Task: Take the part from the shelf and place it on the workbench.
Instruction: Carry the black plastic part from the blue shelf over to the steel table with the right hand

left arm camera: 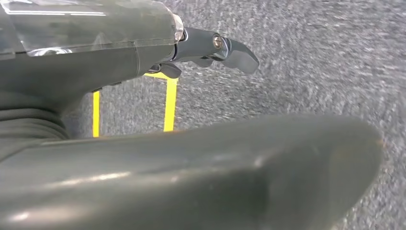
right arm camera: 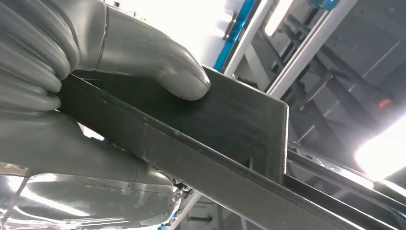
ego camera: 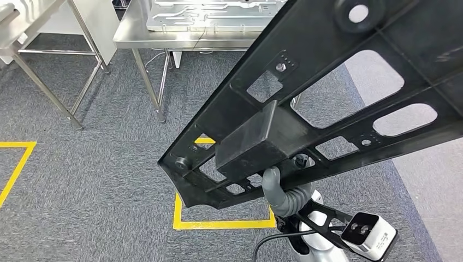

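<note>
A long black plastic frame part [ego camera: 306,93] with cut-out windows and a box-shaped block slants across the head view, raised above the carpet. My right hand [ego camera: 281,188] grips it from below at its lower end. In the right wrist view the grey thumb [right arm camera: 153,67] presses on the part's flat black wall [right arm camera: 234,124] and the other fingers wrap under its edge. My left hand [left arm camera: 210,48] hangs over the grey carpet, fingers apart, holding nothing. A steel workbench [ego camera: 164,35] stands ahead at the top, bearing a light metal plate [ego camera: 213,13].
A second steel table frame [ego camera: 49,60] stands at the top left. Yellow floor tape [ego camera: 218,222] marks a square on the grey carpet under the part, with more tape [ego camera: 16,164] at the left. A lighter floor strip [ego camera: 431,180] runs along the right.
</note>
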Robot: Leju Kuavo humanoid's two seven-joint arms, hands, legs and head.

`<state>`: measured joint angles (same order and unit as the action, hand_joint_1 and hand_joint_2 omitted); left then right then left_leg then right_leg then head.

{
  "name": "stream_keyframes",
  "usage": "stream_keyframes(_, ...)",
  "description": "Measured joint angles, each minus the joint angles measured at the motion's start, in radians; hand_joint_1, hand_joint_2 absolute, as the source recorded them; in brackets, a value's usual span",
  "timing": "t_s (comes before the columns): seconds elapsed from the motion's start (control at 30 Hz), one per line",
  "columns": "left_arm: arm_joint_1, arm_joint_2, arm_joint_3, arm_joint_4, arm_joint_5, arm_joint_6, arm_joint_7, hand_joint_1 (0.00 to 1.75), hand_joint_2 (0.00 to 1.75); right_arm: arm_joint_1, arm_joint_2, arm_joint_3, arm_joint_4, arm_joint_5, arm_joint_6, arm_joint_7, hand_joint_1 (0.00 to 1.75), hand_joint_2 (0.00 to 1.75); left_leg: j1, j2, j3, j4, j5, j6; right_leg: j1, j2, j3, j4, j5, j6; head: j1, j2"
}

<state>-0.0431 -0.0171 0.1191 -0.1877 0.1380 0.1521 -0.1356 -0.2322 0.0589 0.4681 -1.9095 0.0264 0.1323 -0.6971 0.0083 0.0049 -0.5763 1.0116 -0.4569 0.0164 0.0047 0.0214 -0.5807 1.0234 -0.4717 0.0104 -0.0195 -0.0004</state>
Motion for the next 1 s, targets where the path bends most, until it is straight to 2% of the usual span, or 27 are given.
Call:
stream_keyframes(0.03,0.000,0.000,0.001,0.000,-0.001,-0.003,0.000,0.00,0.00,-0.001,0.000,0.000,0.000,-0.002,0.000,0.000,1.75,1.75,0.001,0.001,0.001,-0.003,0.002,0.005,-0.001,-0.004,-0.012,0.027,-0.019,0.006,0.000,0.000)
stream_keyframes(0.07,0.000,0.001,0.002,0.000,-0.002,-0.007,0.000,0.00,0.00,-0.001,0.000,0.000,0.000,-0.004,0.001,0.000,1.75,1.75,0.002,0.002,0.001,-0.005,0.003,0.009,-0.004,-0.008,-0.034,0.076,-0.048,0.011,0.000,0.000)
stream_keyframes(0.13,0.000,0.001,0.003,0.000,-0.003,-0.012,0.000,0.00,0.00,0.000,-0.001,0.000,0.000,-0.008,0.004,0.000,1.75,1.75,0.001,0.003,-0.002,-0.004,0.003,0.012,-0.008,-0.011,-0.099,0.211,-0.110,0.018,0.000,0.000)
stream_keyframes(0.17,0.001,0.002,0.003,0.000,-0.003,-0.013,0.000,0.00,0.00,0.001,-0.001,-0.001,0.000,-0.010,0.007,0.000,1.75,1.75,0.001,0.004,-0.002,-0.004,0.003,0.013,-0.010,-0.011,-0.124,0.261,-0.124,0.020,0.000,0.000)
stream_keyframes(0.2,0.001,0.002,0.003,0.000,-0.003,-0.014,0.001,0.00,0.00,0.001,-0.002,-0.001,0.000,-0.011,0.010,0.000,1.75,1.75,0.001,0.004,-0.002,-0.004,0.003,0.013,-0.011,-0.012,-0.133,0.276,-0.118,0.020,0.000,0.000)
stream_keyframes(0.23,0.001,0.002,0.004,0.000,-0.004,-0.014,0.002,0.00,0.00,0.001,-0.002,-0.001,0.000,-0.012,0.012,0.000,1.75,1.75,0.001,0.004,-0.001,-0.004,0.002,0.012,-0.012,-0.013,-0.120,0.249,-0.092,0.020,0.000,0.000)
stream_keyframes(0.3,0.001,0.002,0.004,0.000,-0.006,-0.015,0.002,0.00,0.00,0.000,-0.002,-0.002,0.000,-0.013,0.014,0.000,1.75,1.75,0.000,0.004,0.004,-0.004,0.000,0.009,-0.011,-0.019,-0.051,0.108,-0.024,0.013,0.000,0.000)
stream_keyframes(0.33,0.001,0.002,0.004,0.000,-0.007,-0.016,0.002,0.00,0.00,-0.001,-0.002,-0.002,0.000,-0.013,0.014,0.000,1.75,1.75,-0.001,0.004,0.006,-0.003,-0.001,0.005,-0.009,-0.023,-0.020,0.044,-0.002,0.008,0.000,0.000)
stream_keyframes(0.37,0.001,0.003,0.004,0.000,-0.009,-0.018,0.001,0.00,0.00,-0.001,-0.002,-0.003,-0.001,-0.013,0.014,0.000,1.75,1.75,-0.002,0.005,0.006,-0.002,-0.002,0.001,-0.006,-0.025,-0.001,0.003,0.009,0.003,0.000,0.000)
stream_keyframes(0.43,0.001,0.004,0.004,0.000,-0.013,-0.021,0.001,0.00,0.00,-0.001,-0.002,-0.005,-0.003,-0.014,0.015,0.000,1.75,1.75,-0.003,0.006,0.006,-0.004,-0.003,-0.011,0.000,-0.024,0.003,-0.013,0.008,-0.007,0.000,0.000)
stream_keyframes(0.5,0.000,0.006,0.004,0.000,-0.014,-0.025,0.000,0.00,0.00,-0.001,-0.002,-0.006,-0.006,-0.015,0.015,0.000,1.75,1.75,-0.002,0.007,0.005,0.001,-0.010,-0.023,-0.004,-0.020,0.008,-0.020,0.010,-0.019,0.000,0.000)
stream_keyframes(0.53,-0.001,0.006,0.004,0.000,-0.015,-0.026,0.000,0.00,0.00,-0.001,-0.001,-0.007,-0.007,-0.016,0.016,0.000,1.75,1.75,-0.001,0.006,-0.003,0.022,-0.023,-0.028,-0.006,-0.020,0.012,-0.026,0.011,-0.025,0.000,0.000)
stream_keyframes(0.57,-0.001,0.007,0.004,0.000,-0.016,-0.028,0.000,0.00,0.00,-0.001,-0.001,-0.007,-0.009,-0.018,0.016,0.000,1.75,1.75,0.000,0.005,-0.022,0.064,-0.047,-0.032,-0.008,-0.020,0.016,-0.030,0.011,-0.031,0.000,0.000)
stream_keyframes(0.63,0.000,0.009,0.004,0.000,-0.018,-0.029,0.000,0.00,0.00,0.001,0.000,-0.009,-0.009,-0.020,0.019,0.000,1.75,1.75,0.002,0.004,-0.088,0.198,-0.106,-0.039,-0.006,-0.019,0.020,-0.030,0.006,-0.039,0.000,0.000)
stream_keyframes(0.67,0.002,0.009,0.004,0.000,-0.018,-0.029,0.000,0.00,0.00,0.003,0.000,-0.011,-0.009,-0.021,0.020,0.000,1.75,1.75,0.003,0.004,-0.121,0.257,-0.124,-0.041,-0.004,-0.018,0.022,-0.030,0.003,-0.041,0.000,0.000)
stream_keyframes(0.7,0.003,0.010,0.004,0.000,-0.020,-0.029,0.001,0.00,0.00,0.005,0.000,-0.013,-0.009,-0.022,0.022,0.000,1.75,1.75,0.003,0.004,-0.139,0.285,-0.122,-0.042,-0.003,-0.016,0.026,-0.029,-0.001,-0.041,0.000,0.000)
stream_keyframes(0.73,0.004,0.010,0.004,0.000,-0.021,-0.029,0.000,0.00,0.00,0.006,0.000,-0.015,-0.009,-0.022,0.023,0.000,1.75,1.75,0.003,0.004,-0.138,0.274,-0.101,-0.042,-0.003,-0.014,0.031,-0.028,-0.004,-0.040,0.000,0.000)
stream_keyframes(0.8,0.005,0.012,0.004,0.000,-0.025,-0.029,0.000,0.00,0.00,0.007,0.000,-0.017,-0.011,-0.022,0.025,0.000,1.75,1.75,0.003,0.003,-0.083,0.150,-0.024,-0.036,-0.002,-0.011,0.046,-0.028,-0.016,-0.036,0.000,0.000)
stream_keyframes(0.83,0.005,0.012,0.004,0.000,-0.026,-0.029,0.000,0.00,0.00,0.007,0.000,-0.019,-0.013,-0.023,0.025,0.000,1.75,1.75,0.001,0.003,-0.050,0.082,0.001,-0.031,0.000,-0.010,0.052,-0.026,-0.022,-0.031,0.000,0.000)
stream_keyframes(0.87,0.004,0.013,0.004,0.000,-0.027,-0.029,0.001,0.00,0.00,0.007,0.000,-0.020,-0.015,-0.023,0.026,0.000,1.75,1.75,-0.001,0.002,-0.025,0.033,0.012,-0.024,0.001,-0.009,0.056,-0.026,-0.027,-0.026,0.000,0.000)
stream_keyframes(0.9,0.004,0.013,0.004,0.000,-0.028,-0.029,0.001,0.00,0.00,0.007,0.000,-0.022,-0.017,-0.023,0.027,0.000,1.75,1.75,-0.003,0.001,-0.012,0.008,0.010,-0.018,0.002,-0.008,0.059,-0.026,-0.029,-0.020,0.000,0.000)
stream_keyframes(1.0,0.003,0.013,0.004,0.000,-0.029,-0.028,0.002,0.00,0.00,0.008,-0.001,-0.025,-0.023,-0.023,0.028,0.000,1.75,1.75,-0.003,0.000,0.003,-0.008,-0.001,0.000,0.001,-0.009,0.060,-0.013,-0.030,-0.003,0.000,0.000)
